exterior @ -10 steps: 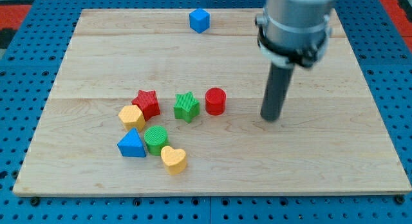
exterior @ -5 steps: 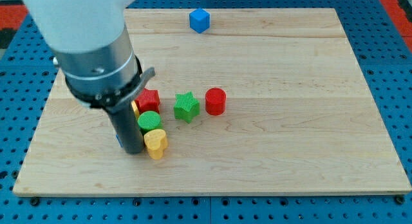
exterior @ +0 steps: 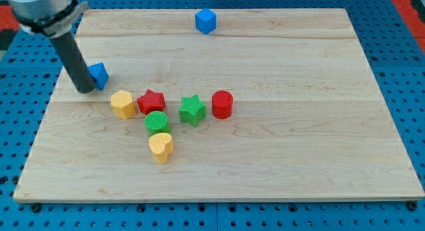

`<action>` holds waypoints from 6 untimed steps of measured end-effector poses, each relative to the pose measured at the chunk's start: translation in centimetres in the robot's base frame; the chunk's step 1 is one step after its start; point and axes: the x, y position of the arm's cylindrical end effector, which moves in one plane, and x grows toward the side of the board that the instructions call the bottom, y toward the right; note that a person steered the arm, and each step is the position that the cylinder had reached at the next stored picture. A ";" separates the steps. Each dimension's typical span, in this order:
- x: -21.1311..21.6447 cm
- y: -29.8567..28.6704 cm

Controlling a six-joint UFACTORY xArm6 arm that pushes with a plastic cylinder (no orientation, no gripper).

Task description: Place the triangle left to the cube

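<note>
The blue triangle (exterior: pixel 99 74) lies near the board's left edge, partly hidden by my rod. My tip (exterior: pixel 84 89) rests on the board touching the triangle's left side. The blue cube (exterior: pixel 206 20) stands at the view's top centre, far to the upper right of the triangle.
A cluster sits mid-board: yellow hexagon (exterior: pixel 123 103), red star (exterior: pixel 151 101), green cylinder (exterior: pixel 157 122), yellow heart (exterior: pixel 161 147), green star (exterior: pixel 192 109), red cylinder (exterior: pixel 222 104). The wooden board (exterior: pixel 299 145) lies on a blue pegboard.
My rod swept from the right to the cluster, then up and left. The blue triangle moved from the cluster's lower left up toward the board's left edge. The yellow hexagon, green cylinder and yellow heart shifted.
</note>
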 end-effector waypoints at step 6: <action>-14.2 7.5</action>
